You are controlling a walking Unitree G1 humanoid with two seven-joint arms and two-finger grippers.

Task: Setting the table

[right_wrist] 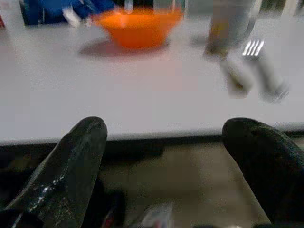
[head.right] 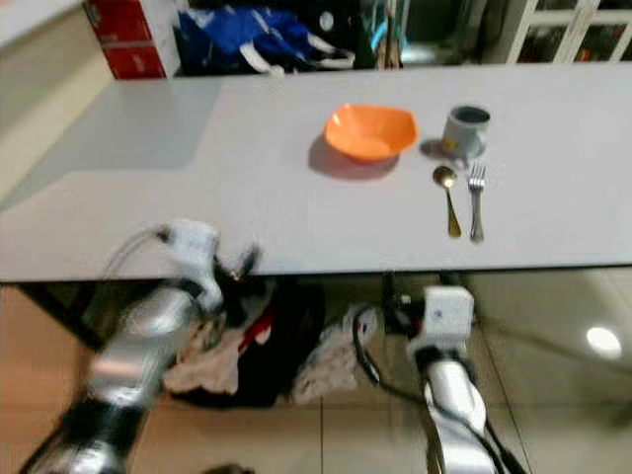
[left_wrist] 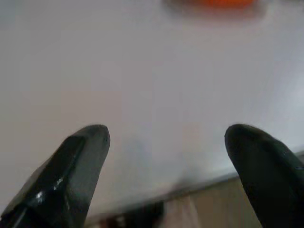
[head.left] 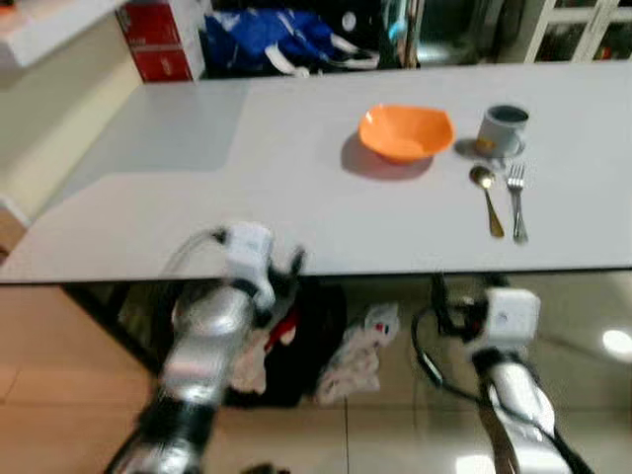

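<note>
An orange bowl [head.left: 405, 131] sits on the white table [head.left: 247, 188], right of its middle. To its right stands a grey mug [head.left: 504, 129]. In front of the mug a spoon [head.left: 487, 202] and a fork [head.left: 516, 200] lie side by side. My left gripper [left_wrist: 166, 142] is open with nothing in it, hovering over the table's front edge well left of the bowl. My right gripper [right_wrist: 164, 137] is also open and holds nothing. It sits just below and before the front edge, facing the bowl [right_wrist: 137, 26], the mug [right_wrist: 230, 26] and the fork [right_wrist: 261, 61].
Red boxes [head.left: 158, 39] and a blue bag [head.left: 267, 39] lie beyond the far edge. Under the table are crumpled white bags [head.left: 355, 355] and dark cloth [head.left: 296, 346] on a tiled floor. A cream counter [head.left: 49, 109] runs along the left.
</note>
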